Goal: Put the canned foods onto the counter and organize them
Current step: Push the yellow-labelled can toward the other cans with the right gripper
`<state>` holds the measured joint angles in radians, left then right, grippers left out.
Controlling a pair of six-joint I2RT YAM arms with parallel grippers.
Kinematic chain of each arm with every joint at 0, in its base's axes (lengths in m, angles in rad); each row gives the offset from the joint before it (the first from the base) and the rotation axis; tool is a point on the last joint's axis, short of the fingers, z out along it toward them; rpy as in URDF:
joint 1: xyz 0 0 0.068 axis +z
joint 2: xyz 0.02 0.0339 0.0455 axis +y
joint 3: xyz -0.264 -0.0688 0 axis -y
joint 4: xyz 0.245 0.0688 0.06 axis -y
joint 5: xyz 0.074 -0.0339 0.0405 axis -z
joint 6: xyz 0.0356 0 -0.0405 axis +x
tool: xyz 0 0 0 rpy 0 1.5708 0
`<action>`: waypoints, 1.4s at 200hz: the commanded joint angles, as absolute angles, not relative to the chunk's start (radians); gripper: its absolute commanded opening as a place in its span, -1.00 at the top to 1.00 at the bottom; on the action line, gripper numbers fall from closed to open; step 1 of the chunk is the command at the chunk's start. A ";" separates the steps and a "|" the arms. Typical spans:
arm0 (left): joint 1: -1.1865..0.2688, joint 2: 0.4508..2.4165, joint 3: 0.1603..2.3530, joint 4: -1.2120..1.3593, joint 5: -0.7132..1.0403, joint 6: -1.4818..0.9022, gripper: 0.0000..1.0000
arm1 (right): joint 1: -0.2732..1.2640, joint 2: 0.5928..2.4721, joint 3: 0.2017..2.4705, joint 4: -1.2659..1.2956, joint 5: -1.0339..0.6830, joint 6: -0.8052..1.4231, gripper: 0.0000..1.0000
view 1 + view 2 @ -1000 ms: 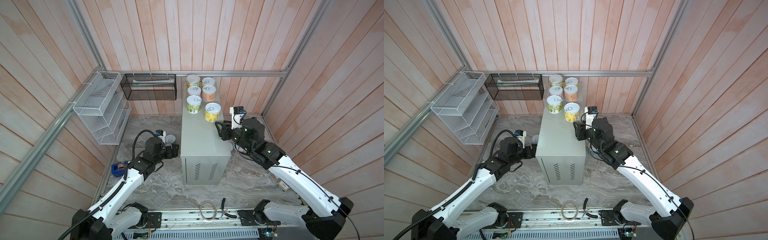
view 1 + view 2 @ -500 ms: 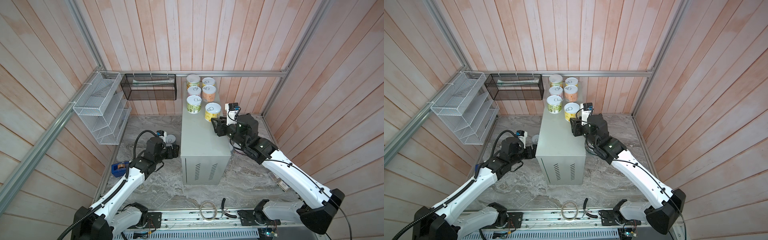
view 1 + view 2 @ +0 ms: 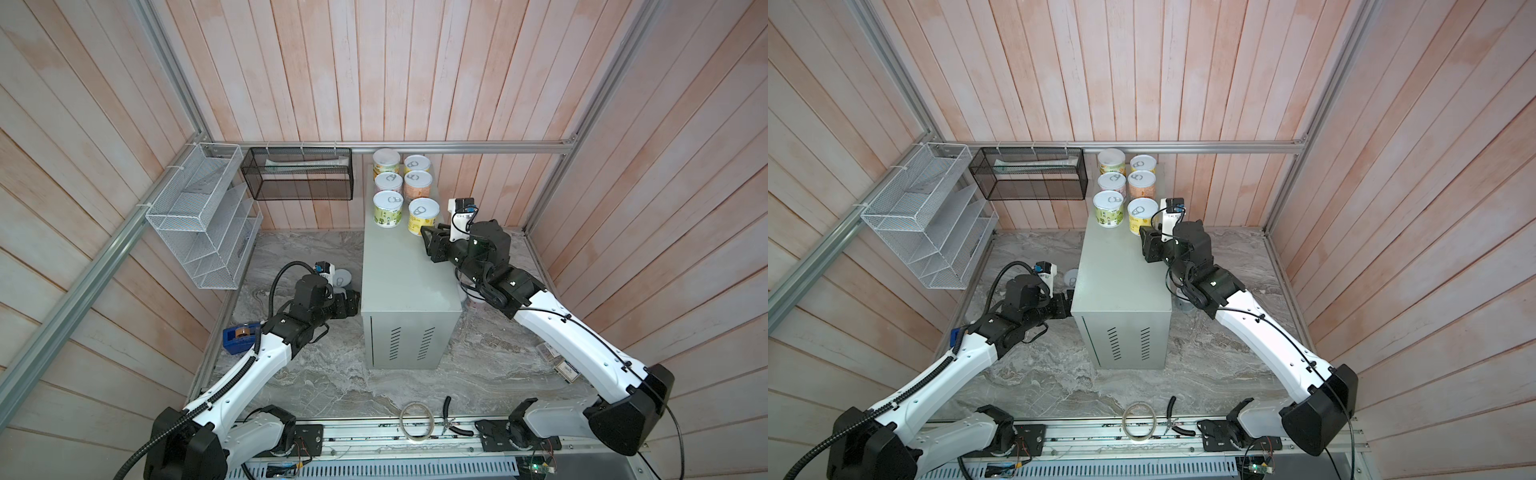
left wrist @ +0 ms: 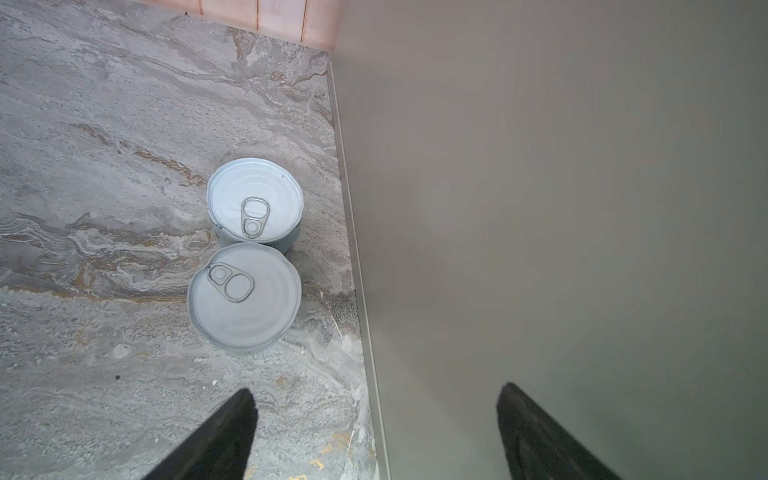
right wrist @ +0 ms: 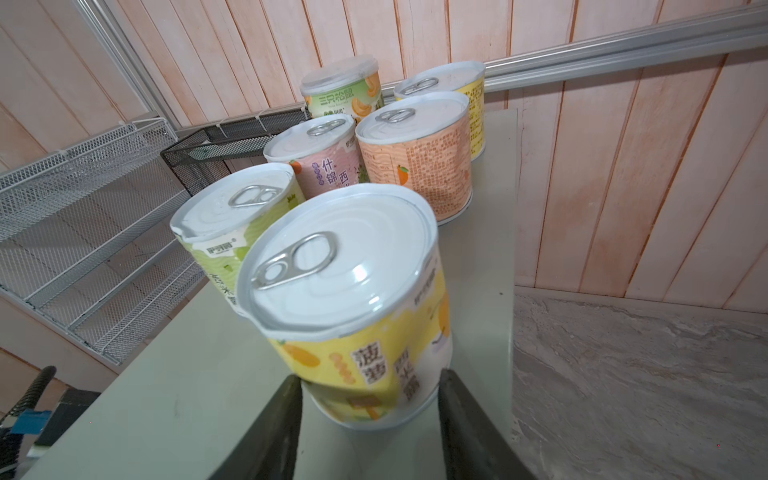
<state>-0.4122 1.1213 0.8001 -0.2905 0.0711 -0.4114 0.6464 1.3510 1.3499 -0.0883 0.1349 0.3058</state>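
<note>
Several canned foods stand in two rows at the back of the counter (image 3: 407,282) (image 3: 1121,282). The front right one is a yellow can (image 3: 423,216) (image 3: 1142,216) (image 5: 353,299) standing upright. My right gripper (image 3: 427,243) (image 3: 1145,245) (image 5: 370,380) is part open, its fingers just at the can's lower front. Two pale blue cans (image 4: 255,199) (image 4: 244,295) stand touching on the marble floor beside the counter's left wall (image 4: 540,208). My left gripper (image 3: 351,305) (image 3: 1069,305) (image 4: 374,390) hangs open just short of them, holding nothing.
A white wire rack (image 3: 199,216) and a black mesh basket (image 3: 299,178) hang on the left and back walls. A blue tape dispenser (image 3: 239,336) lies left of my left arm. A tape ring (image 3: 415,419) and pliers (image 3: 451,424) lie at the front edge.
My right arm has moved toward the back wall, and the yellow can has slid slightly back beside the green-labelled one. The left arm has not moved.
</note>
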 commanded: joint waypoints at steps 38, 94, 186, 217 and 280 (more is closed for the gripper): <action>-0.402 1.127 0.770 -0.262 0.067 -0.396 -0.85 | 0.638 1.410 1.402 -0.082 0.131 0.297 -0.05; -0.392 1.134 0.772 -0.259 0.066 -0.393 -0.85 | 0.633 1.461 1.436 -0.096 0.142 0.304 -0.06; -0.370 1.148 0.768 -0.252 0.074 -0.389 -0.85 | 0.618 1.526 1.482 -0.122 0.144 0.311 -0.09; -0.367 1.154 0.766 -0.246 0.078 -0.390 -0.85 | 0.619 1.535 1.491 -0.123 0.135 0.310 -0.09; -0.365 1.147 0.759 -0.247 0.075 -0.396 -0.85 | 0.612 1.539 1.474 -0.121 0.122 0.328 -0.11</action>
